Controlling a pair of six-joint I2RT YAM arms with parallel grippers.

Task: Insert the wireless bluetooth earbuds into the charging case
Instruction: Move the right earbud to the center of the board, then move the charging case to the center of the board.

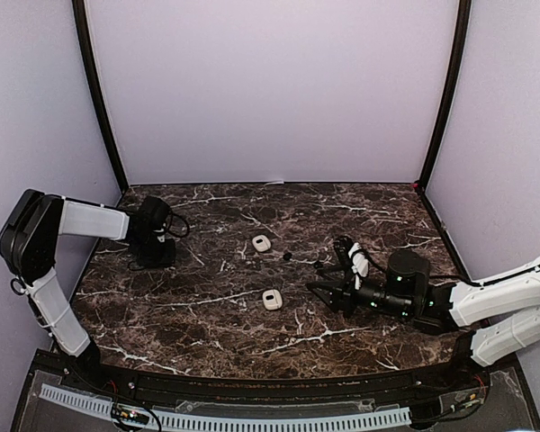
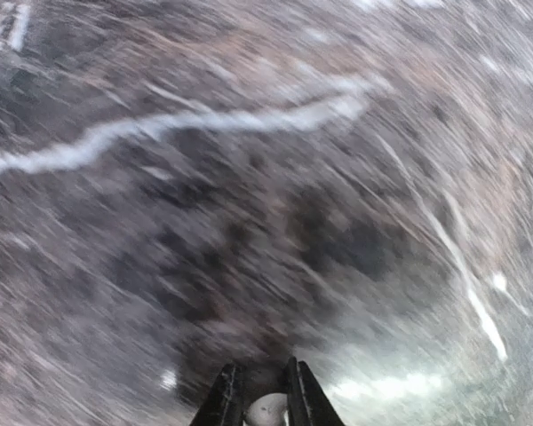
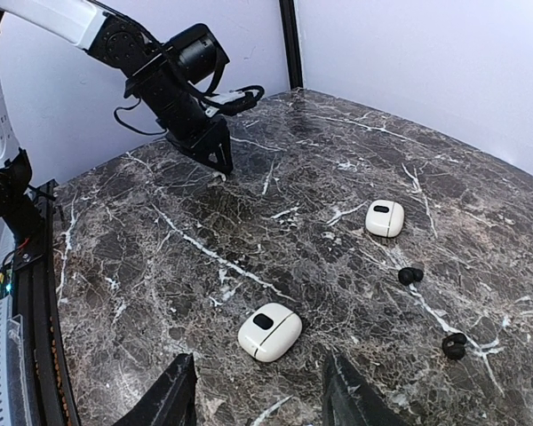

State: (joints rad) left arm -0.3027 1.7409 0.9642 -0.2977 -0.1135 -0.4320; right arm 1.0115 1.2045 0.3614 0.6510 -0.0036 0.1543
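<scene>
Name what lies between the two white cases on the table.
Nothing: in the right wrist view only bare marble separates the near case from the far case. The black earbuds sit aside.

White cases (image 3: 269,331), black earbuds (image 3: 410,276), white-veined brown table (image 3: 160,266).

1. The right gripper (image 3: 259,399) shows two black fingers at the bottom edge, spread apart with nothing between them.
2. Just beyond them, a white charging case (image 3: 269,331) lies on the dark marble table (image 3: 142,257).
3. A second white case (image 3: 384,217) lies farther off to the right.
4. One black earbud (image 3: 410,275) lies near that case, and another black earbud (image 3: 454,345) lies closer to the camera.
5. The left gripper (image 3: 218,155) points down at the table's left side.
</scene>
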